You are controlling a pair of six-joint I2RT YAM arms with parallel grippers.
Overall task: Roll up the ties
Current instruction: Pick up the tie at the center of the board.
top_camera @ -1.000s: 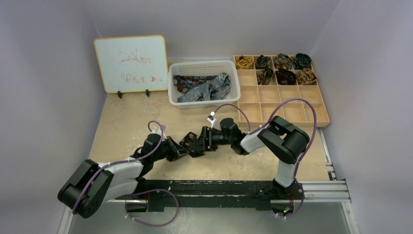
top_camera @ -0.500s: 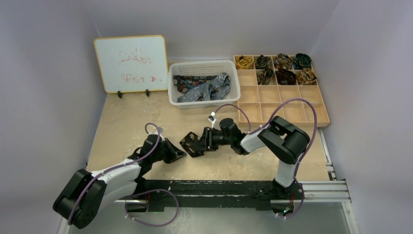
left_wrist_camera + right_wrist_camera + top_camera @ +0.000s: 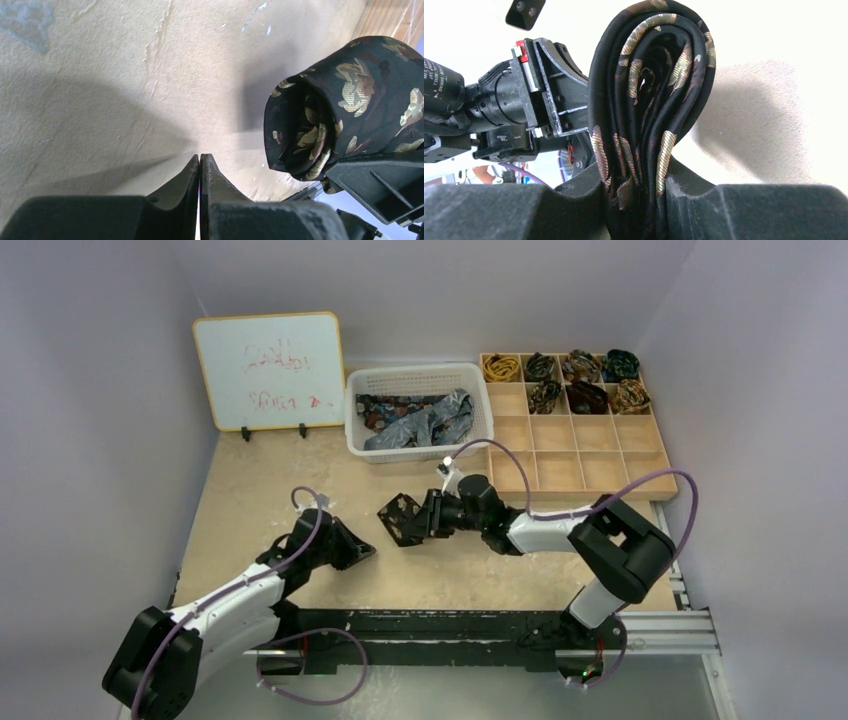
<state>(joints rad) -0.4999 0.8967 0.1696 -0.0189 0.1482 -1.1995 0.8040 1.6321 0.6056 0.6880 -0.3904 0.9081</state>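
Observation:
My right gripper [image 3: 408,521] is shut on a rolled tie [image 3: 399,517], a black coil with gold-brown motifs, held just above the table at its middle. The right wrist view shows the coil [image 3: 651,95] squeezed between my fingers. The left wrist view shows it at the upper right [image 3: 350,100]. My left gripper [image 3: 362,551] is shut and empty, a little left of the coil and apart from it; its tips [image 3: 200,160] are pressed together. Loose ties [image 3: 420,422] lie in the white basket [image 3: 418,375]. Several rolled ties [image 3: 585,380] sit in the tray's far compartments.
A wooden compartment tray [image 3: 600,465] stands at the back right, its near rows bare. A small whiteboard [image 3: 268,370] stands at the back left. Purple cables [image 3: 620,480] loop over both arms. A black rail [image 3: 450,625] runs along the near edge.
My left gripper has stayed shut and moved slightly to the left. My right gripper has closed on the rolled tie and moved slightly toward the back.

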